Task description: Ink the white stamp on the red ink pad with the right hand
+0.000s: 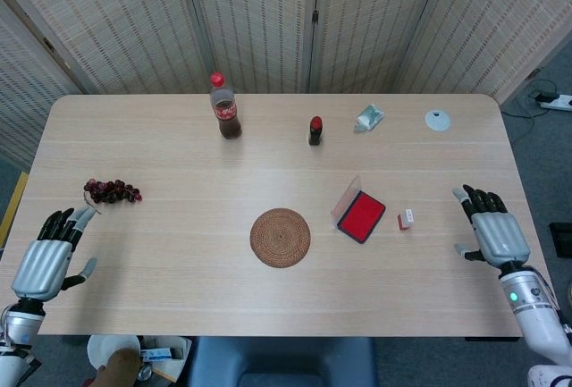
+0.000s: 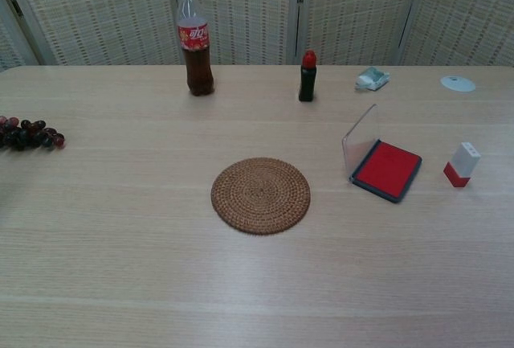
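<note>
The right robot hand [image 1: 494,233] hovered over the surface [image 1: 179,253] with fingers spread and nothing in them, well apart from the white stamp [image 1: 405,218], which stood upright on its red base just beside the open red ink pad [image 1: 361,215], on the side facing that hand. The left robot hand [image 1: 49,257], likewise spread and empty, sat far off beyond the woven coaster [image 1: 280,238]. The approach wanted care, I'd say: come in low from the outer side, pinch the stamp's white body, and keep clear of the pad's raised clear lid [image 2: 359,141].
</note>
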